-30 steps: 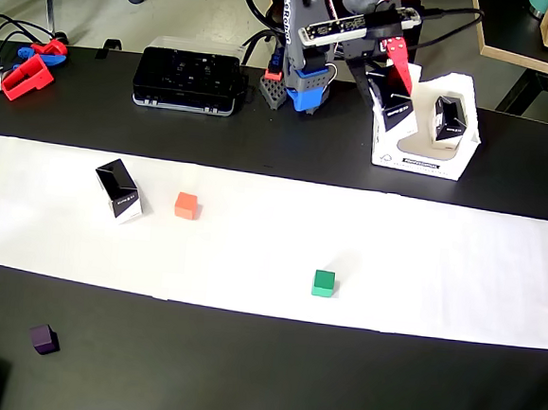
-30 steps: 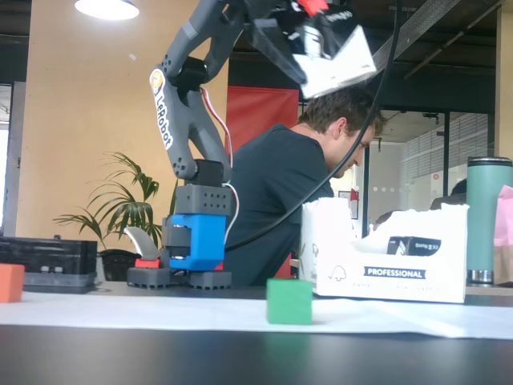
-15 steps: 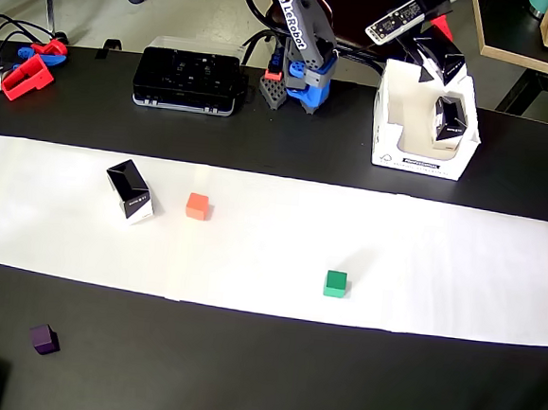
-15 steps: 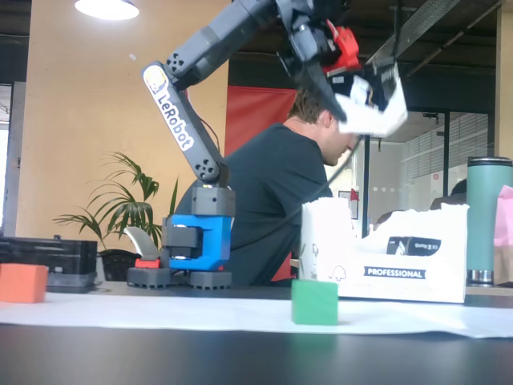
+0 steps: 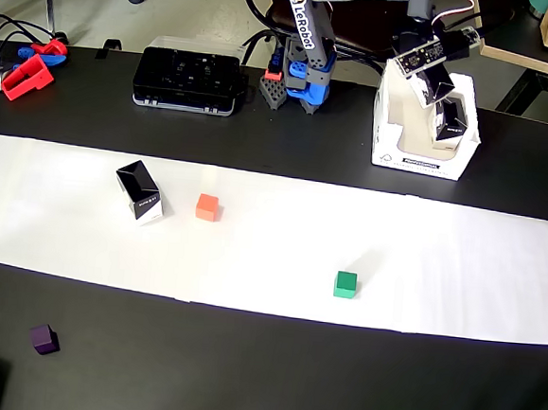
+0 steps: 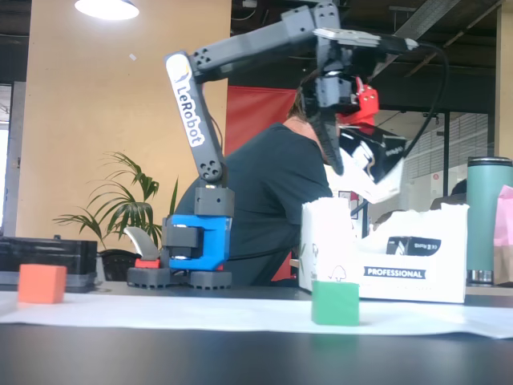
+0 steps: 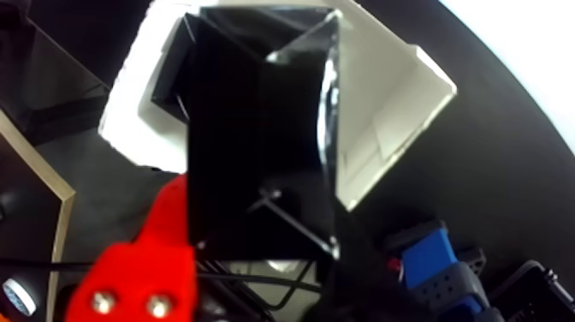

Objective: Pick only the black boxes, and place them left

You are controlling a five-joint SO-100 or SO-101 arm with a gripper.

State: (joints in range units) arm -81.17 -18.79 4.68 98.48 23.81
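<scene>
In the overhead view my gripper (image 5: pixel 449 112) sits at the upper right of the frame, over the white open carton (image 5: pixel 393 138) on the dark table (image 5: pixel 242 373), with a black box (image 5: pixel 450 122) clamped between its fingers. Another black box (image 5: pixel 139 191) lies at the left of the frame on the white paper strip (image 5: pixel 460 248), just left of the orange cube (image 5: pixel 207 206). The green cube (image 5: pixel 346 284) rests right of centre on the paper, and the purple cube (image 5: pixel 44 339) lies at lower left on the bare table.

In the fixed view I see the gripper (image 6: pixel 353 156) right of centre in the upper half, closed on the black box (image 6: pixel 377 154), which hangs tilted above the white carton (image 6: pixel 329 233). A third black box (image 6: pixel 413 245) lies inside that carton. The green cube (image 6: pixel 335 302) stands in front, the orange cube (image 6: pixel 42 283) at far left.

In the wrist view the held black box (image 7: pixel 252 137) fills the centre, the carton (image 7: pixel 385 111) behind it and a red finger (image 7: pixel 141 274) at lower left.
</scene>
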